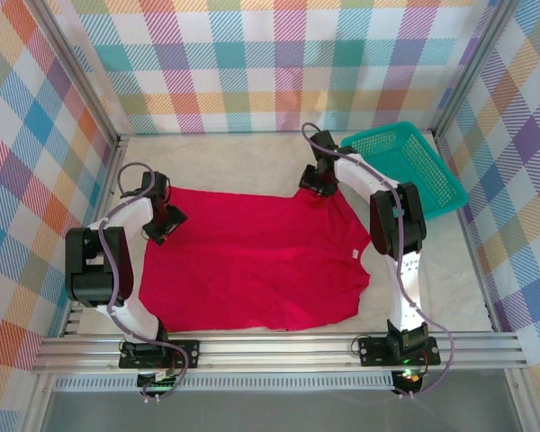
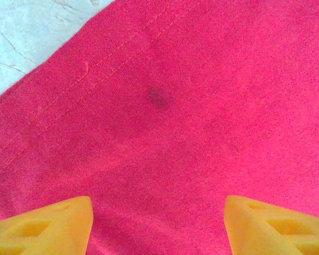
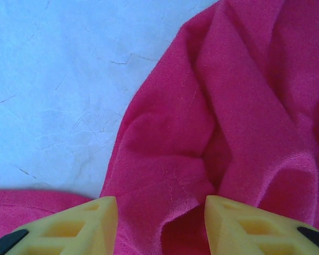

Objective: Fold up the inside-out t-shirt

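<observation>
A: At the far left corner of the shirt (image 1: 252, 261), how is the left tool (image 2: 158, 212)?
B: Open, its fingers wide over flat red cloth near a stitched hem (image 2: 69, 85).
A: The right tool (image 3: 160, 212)?
B: At the far right corner, fingers apart around rucked cloth. I cannot tell if it grips.
A: Any writing?
B: A white label (image 1: 351, 258) by the neck, too small to read. The shirt lies spread on the surface (image 1: 243, 157), near a teal basket (image 1: 409, 166).
</observation>
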